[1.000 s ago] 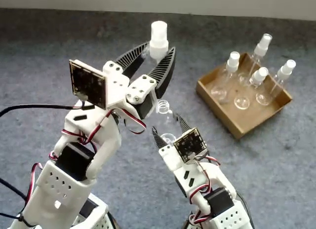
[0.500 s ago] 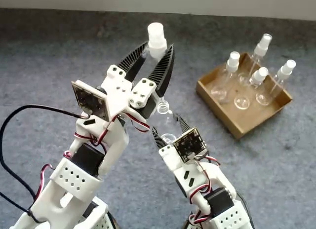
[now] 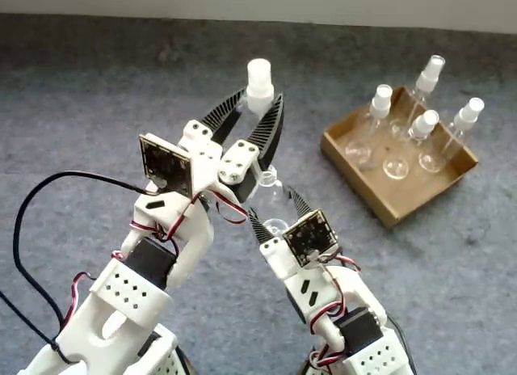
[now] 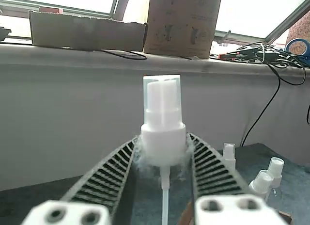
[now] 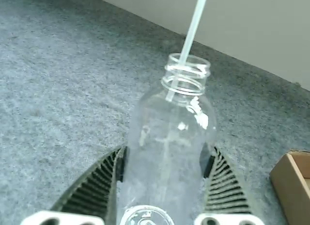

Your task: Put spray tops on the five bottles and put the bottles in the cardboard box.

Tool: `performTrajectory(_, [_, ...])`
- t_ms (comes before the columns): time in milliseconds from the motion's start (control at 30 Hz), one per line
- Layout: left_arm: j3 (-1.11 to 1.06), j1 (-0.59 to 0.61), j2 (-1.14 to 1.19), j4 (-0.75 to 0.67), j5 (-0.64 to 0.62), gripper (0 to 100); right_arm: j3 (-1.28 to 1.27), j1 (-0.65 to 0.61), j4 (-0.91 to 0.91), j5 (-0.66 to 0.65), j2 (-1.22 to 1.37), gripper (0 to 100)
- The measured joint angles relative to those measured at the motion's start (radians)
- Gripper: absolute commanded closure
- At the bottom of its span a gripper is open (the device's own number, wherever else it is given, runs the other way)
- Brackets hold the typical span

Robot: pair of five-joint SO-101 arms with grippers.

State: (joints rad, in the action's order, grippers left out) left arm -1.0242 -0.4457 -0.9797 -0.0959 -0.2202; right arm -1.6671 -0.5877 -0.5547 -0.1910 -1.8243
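White spray top is being clamped at its collar by the left gripper, nozzle up and dip tube hanging down. The clear bottle is being gripped around its body by the right gripper, mouth up, over the grey table and beside the cardboard box. Four capped bottles are standing in that box.

Key relation: the top is being held directly above the bottle, collar well clear of the neck. The tube is being fed into the open mouth, slightly tilted against the bottle's axis. Judgement: a lowering along that axis is being called for, then seating of the collar; a snagged tube is the risk.
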Motion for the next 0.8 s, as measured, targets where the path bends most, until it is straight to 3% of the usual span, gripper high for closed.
performTrajectory(800, [-0.265,-0.081,0.0,0.0,0.0,99,0.0,0.044,-0.003,0.071,0.0,90.3])
